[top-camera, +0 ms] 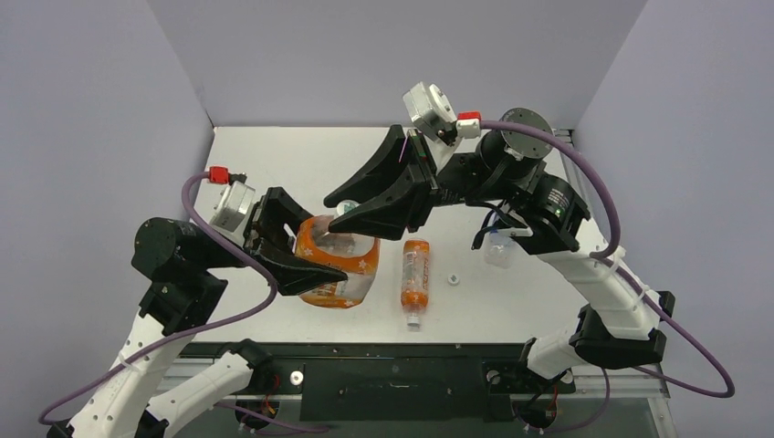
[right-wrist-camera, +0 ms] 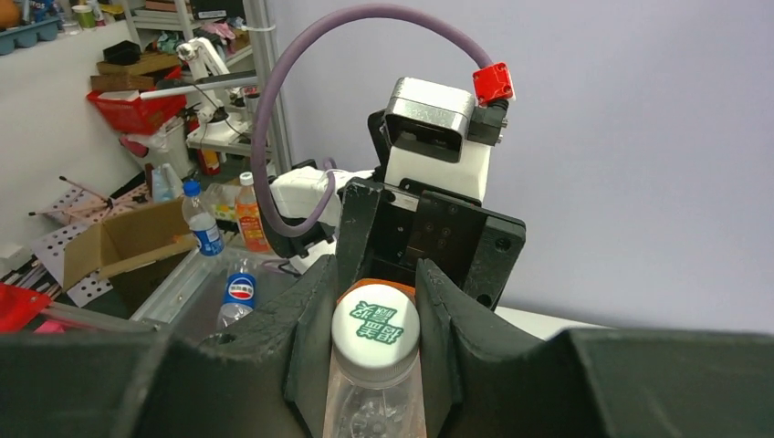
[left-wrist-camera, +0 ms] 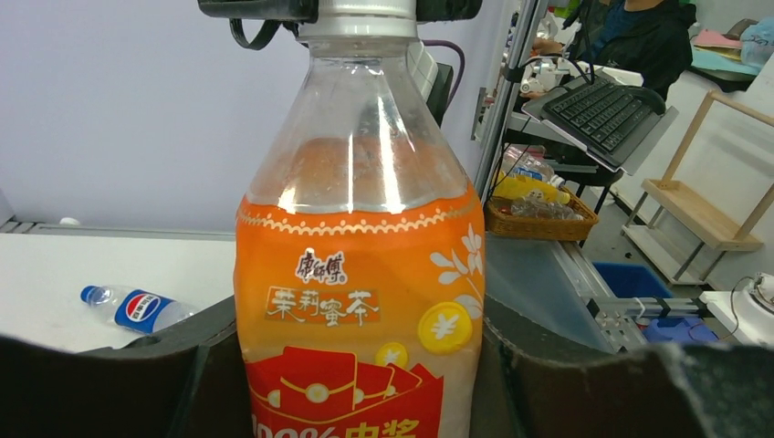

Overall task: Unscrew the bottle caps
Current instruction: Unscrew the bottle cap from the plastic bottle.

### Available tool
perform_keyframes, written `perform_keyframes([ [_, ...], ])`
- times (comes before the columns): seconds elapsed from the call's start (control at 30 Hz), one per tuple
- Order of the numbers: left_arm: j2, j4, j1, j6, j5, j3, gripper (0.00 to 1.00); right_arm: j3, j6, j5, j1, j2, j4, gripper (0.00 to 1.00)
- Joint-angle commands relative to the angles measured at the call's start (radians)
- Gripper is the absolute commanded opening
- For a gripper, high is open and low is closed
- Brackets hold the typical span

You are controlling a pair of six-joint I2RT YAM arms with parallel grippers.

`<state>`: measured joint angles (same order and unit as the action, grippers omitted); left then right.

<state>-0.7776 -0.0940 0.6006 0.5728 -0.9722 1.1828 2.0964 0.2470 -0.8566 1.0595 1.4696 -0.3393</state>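
Wide orange bottle [left-wrist-camera: 360, 301] held roughly upright at 9 o'clock from the flat-lying slim orange bottle [top-camera: 415, 274], left gripper [top-camera: 315, 251] clamped round its body, right gripper [top-camera: 354, 212] pinched tight on its green-marked cap [right-wrist-camera: 375, 327] (seated on the neck): if the soft wall slips in the left jaws, bottle turns with cap and nothing unscrews.

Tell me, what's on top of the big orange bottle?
A round white plastic cap with green writing sits on the wide orange plastic bottle, squeezed by the right arm's black jaws. The bottle's neck threads are hidden under the cap.
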Motion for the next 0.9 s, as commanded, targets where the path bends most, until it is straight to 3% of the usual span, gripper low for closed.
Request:
perform_keyframes([
  [0.0, -0.001, -0.051, -0.004, 0.028, 0.014, 0.034, 0.00, 0.035, 0.009, 0.002, -0.021, -0.029, -0.024, 0.15],
  [0.07, 0.005, -0.035, -0.004, -0.005, 0.046, 0.027, 0.00, 0.037, -0.019, 0.232, -0.014, -0.049, -0.056, 0.54],
  [0.1, 0.006, -0.024, -0.004, -0.020, 0.074, 0.019, 0.00, 0.035, -0.041, 0.419, 0.017, -0.056, -0.069, 0.64],
  [0.13, 0.007, -0.016, -0.005, -0.047, 0.092, 0.016, 0.00, 0.028, -0.093, 0.512, 0.043, -0.070, -0.093, 0.74],
  [0.17, 0.007, 0.001, -0.005, -0.085, 0.134, 0.009, 0.00, 0.022, -0.122, 0.680, 0.105, -0.075, -0.100, 0.76],
  [0.2, 0.008, 0.011, -0.005, -0.105, 0.156, 0.006, 0.00, 0.012, -0.166, 0.754, 0.162, -0.080, -0.103, 0.77],
  [0.23, 0.009, 0.023, -0.005, -0.138, 0.200, -0.001, 0.00, 0.010, -0.180, 0.889, 0.186, -0.079, -0.103, 0.78],
  [0.37, 0.014, 0.050, -0.007, -0.213, 0.284, -0.017, 0.00, 0.017, -0.177, 1.108, 0.270, -0.048, -0.105, 0.79],
  [0.5, 0.018, 0.059, -0.007, -0.247, 0.324, -0.029, 0.00, 0.047, -0.127, 1.159, 0.281, -0.006, -0.127, 0.79],
  [0.87, 0.014, 0.049, -0.007, -0.253, 0.337, -0.030, 0.00, 0.177, -0.090, 1.173, 0.260, 0.083, -0.218, 0.50],
])
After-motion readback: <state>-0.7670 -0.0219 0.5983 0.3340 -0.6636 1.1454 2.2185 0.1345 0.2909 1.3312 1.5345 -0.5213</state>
